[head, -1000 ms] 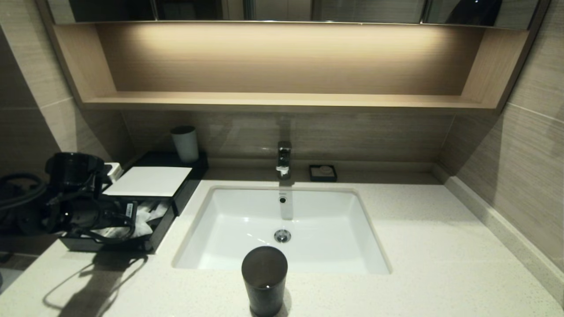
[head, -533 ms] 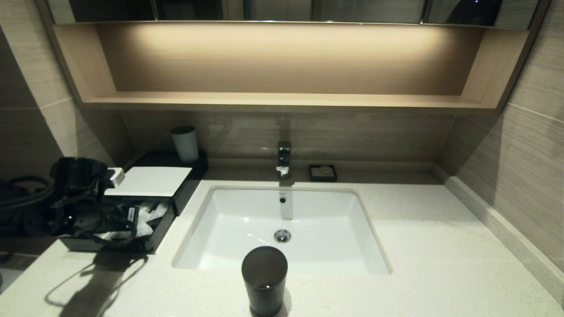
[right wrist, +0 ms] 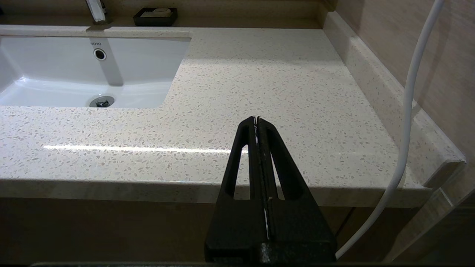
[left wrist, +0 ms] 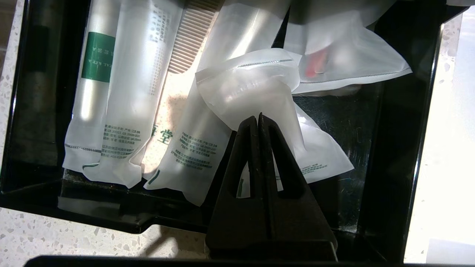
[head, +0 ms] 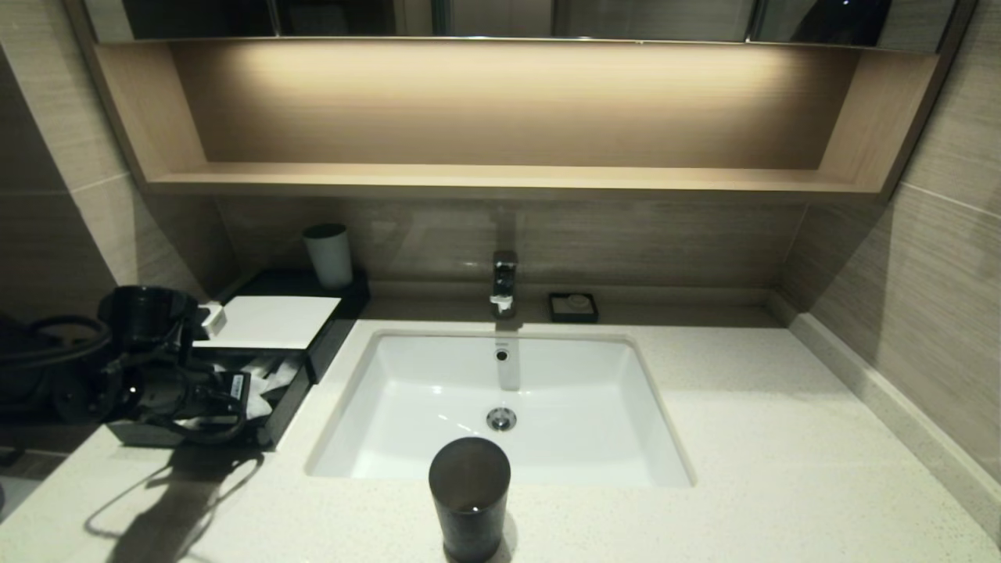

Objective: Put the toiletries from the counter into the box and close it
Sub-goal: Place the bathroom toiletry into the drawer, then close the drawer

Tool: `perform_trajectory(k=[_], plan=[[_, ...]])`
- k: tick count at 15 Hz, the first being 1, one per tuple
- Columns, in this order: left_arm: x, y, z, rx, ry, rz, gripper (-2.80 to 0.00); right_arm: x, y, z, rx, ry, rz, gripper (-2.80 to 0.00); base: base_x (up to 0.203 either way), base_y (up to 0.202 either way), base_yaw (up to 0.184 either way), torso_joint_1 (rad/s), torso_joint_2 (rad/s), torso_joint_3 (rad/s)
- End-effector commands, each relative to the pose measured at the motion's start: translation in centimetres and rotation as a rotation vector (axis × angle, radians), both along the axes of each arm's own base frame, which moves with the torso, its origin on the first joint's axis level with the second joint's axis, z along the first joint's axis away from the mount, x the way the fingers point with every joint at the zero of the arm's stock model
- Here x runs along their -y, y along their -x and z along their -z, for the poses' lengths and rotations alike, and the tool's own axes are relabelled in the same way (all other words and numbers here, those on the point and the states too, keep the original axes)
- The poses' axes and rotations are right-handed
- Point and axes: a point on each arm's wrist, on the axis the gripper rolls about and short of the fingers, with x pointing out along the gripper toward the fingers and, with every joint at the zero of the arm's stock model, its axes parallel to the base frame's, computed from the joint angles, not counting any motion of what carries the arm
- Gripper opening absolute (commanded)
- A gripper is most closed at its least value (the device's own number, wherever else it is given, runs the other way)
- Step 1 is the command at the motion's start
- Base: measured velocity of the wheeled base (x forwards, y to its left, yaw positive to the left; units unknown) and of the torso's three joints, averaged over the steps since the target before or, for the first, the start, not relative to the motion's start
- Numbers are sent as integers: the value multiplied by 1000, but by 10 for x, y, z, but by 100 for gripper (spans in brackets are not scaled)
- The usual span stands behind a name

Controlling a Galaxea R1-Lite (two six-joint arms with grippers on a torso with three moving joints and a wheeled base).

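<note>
At far left of the head view, the left gripper [head: 235, 389] hangs over the box [head: 291, 385]'s open drawer; the left wrist view shows its fingers pressed together, empty, above the toiletries [left wrist: 207, 111], whose raised packets could jam closing; right gripper [right wrist: 257, 119] shut, parked.

On the counter [head: 782, 438], sunk mid-way, the basin [head: 438, 391]; behind it the faucet [head: 504, 283], just right of that the soap dish [head: 573, 307]. Before the basin, at the near edge, a tumbler [head: 469, 495]. Left of the basin, the box [head: 324, 336], its drawer [head: 285, 407] pulled out forward, wrapped toiletries [left wrist: 207, 122] lying inside. Behind on the box, a cup [head: 328, 254]. Above everything, the shelf [head: 500, 178] along the wall.
</note>
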Motion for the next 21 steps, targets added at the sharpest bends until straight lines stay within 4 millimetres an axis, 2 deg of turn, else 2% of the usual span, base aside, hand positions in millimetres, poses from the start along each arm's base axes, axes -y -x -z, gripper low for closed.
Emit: perform_trajectory(k=[1,10,15,18,21], plan=[[0,-2,5,-13,1,-1,-280,0,0,0,-1,0,0,-280,0,0,0,0,0,0],[-1,-6,5,-7,-3,-1,-280,0,0,0,-1,0,0,-280,0,0,0,0,0,0],[-2,-4,-12,83,-18,-11,-280,0,0,0,-1,0,0,-280,0,0,0,0,0,0],[-2,6,-28,136,-29,-24,-280,0,0,0,0,0,0,-280,0,0,0,0,0,0],[-4,25,-36,152,-33,-38,-280,0,0,0,-1,0,0,-280,0,0,0,0,0,0]])
